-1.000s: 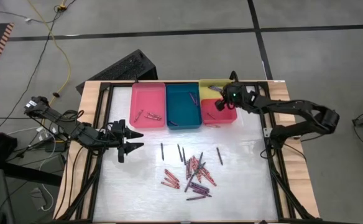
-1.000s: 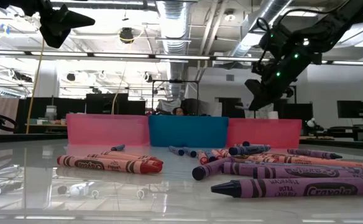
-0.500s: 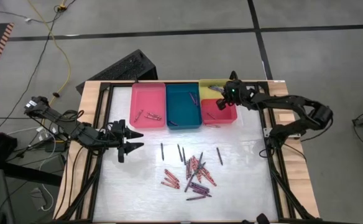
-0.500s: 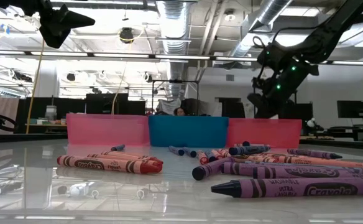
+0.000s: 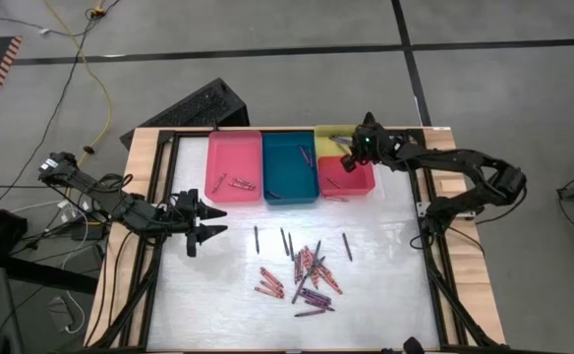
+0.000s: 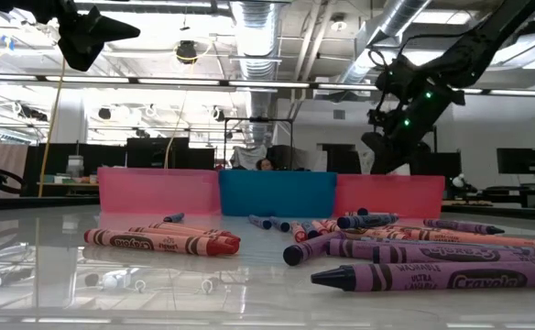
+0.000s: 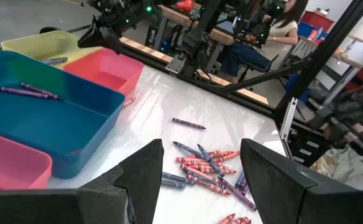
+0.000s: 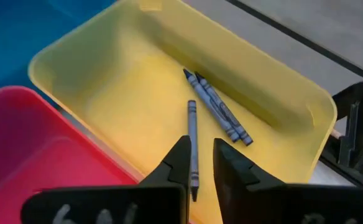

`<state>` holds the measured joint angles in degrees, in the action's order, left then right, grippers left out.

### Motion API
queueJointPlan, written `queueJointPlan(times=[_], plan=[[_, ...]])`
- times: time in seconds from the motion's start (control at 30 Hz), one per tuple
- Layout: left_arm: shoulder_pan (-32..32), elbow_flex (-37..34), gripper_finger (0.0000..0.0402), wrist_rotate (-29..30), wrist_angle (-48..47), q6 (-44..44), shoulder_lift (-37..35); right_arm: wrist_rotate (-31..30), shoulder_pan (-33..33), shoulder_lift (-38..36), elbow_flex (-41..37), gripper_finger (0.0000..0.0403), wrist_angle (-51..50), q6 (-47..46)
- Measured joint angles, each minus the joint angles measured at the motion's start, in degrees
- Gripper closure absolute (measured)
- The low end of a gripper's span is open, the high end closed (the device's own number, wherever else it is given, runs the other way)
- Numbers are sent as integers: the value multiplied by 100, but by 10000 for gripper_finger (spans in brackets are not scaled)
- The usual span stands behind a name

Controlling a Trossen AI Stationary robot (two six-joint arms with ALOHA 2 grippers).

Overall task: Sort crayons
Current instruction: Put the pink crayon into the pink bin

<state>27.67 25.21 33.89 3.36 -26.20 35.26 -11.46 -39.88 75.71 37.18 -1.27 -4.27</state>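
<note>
The right gripper (image 8: 198, 167) hung over the yellow tray (image 8: 94, 68) at the table's far right corner, fingers slightly parted; a grey crayon (image 8: 192, 140) lay between their tips, seemingly loose on the tray floor beside two others. The left gripper (image 5: 211, 219) waited near the left edge, half open and empty. Most crayons (image 5: 310, 270) lay mid-table.

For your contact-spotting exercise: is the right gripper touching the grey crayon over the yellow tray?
Cannot tell: in the right wrist view the grey crayon runs down between the right gripper fingertips, with a gap visible only beside the right-hand one.
</note>
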Motion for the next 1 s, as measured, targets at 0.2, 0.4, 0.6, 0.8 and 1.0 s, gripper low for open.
queueJointPlan(times=[0.2,0.4,0.6,0.8,1.0], plan=[[1,0,198,-4,-2,0,-1,443,528,-625,675,340,-828,183],[1,0,198,-4,-69,0,1,456,1554,-1649,826,340,-1386,560],[1,0,198,-4,-151,-29,-1,415,2770,-2430,308,340,-1748,452],[1,0,198,-3,-151,11,-1,-38,3667,-2610,-599,340,-1556,-254],[1,0,198,-2,-149,20,1,-788,4204,-2478,-1389,340,-879,-866]])
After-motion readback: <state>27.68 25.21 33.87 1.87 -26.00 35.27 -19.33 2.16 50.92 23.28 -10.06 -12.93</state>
